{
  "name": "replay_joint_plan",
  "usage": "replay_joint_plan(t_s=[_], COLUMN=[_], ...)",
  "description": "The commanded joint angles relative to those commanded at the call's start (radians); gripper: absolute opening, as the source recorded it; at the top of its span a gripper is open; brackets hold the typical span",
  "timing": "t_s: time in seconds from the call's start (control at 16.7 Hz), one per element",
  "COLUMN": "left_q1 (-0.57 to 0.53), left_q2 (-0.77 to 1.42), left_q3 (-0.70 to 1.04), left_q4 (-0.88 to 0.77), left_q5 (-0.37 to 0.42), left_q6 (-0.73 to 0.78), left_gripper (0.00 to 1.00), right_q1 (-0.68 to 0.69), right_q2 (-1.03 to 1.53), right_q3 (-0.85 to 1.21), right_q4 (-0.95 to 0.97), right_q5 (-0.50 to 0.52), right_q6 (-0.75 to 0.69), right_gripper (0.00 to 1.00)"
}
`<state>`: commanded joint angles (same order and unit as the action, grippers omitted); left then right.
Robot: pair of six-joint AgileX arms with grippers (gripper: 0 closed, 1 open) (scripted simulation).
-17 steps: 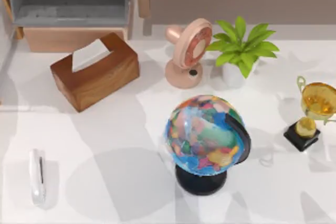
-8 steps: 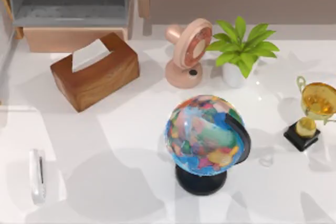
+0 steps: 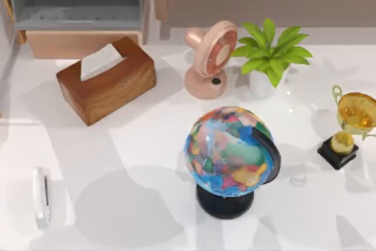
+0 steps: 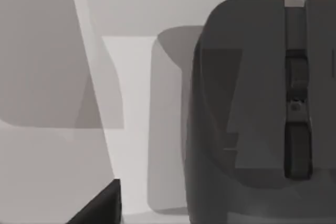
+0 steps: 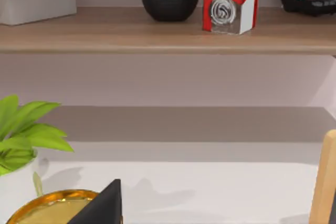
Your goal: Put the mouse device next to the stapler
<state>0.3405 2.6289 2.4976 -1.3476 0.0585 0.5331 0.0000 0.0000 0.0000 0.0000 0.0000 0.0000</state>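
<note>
White table (image 3: 147,145): stapler at 8 o'clock, unmoved since before, shadows shifted; not grasped yet. Can't tell either gripper's jaw state.

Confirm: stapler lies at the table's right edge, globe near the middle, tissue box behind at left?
Not quite. The top view shows the stapler at the table's left edge, not the right. The globe near the middle and the tissue box behind at left are correct.
</note>
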Motion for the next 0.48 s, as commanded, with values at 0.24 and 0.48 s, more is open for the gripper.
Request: replay_joint_plan(t_s=[0.24,0.48], left_q1=[0.003,0.004], left_q2=[-0.010,-0.011], left_q3=[-0.033,-0.066], left_q4=[0.022,0.054], left_q5=[0.002,0.001], left_q6=[0.005,0.005], left_gripper=[1.00,1.00], right_q1=[0.000,0.000], right_q2=[0.000,0.000], right_q3=[0.000,0.000], right_q4=[0.000,0.000], right_q5=[0.000,0.000], right_q6=[0.000,0.000], right_gripper=[1.00,1.00])
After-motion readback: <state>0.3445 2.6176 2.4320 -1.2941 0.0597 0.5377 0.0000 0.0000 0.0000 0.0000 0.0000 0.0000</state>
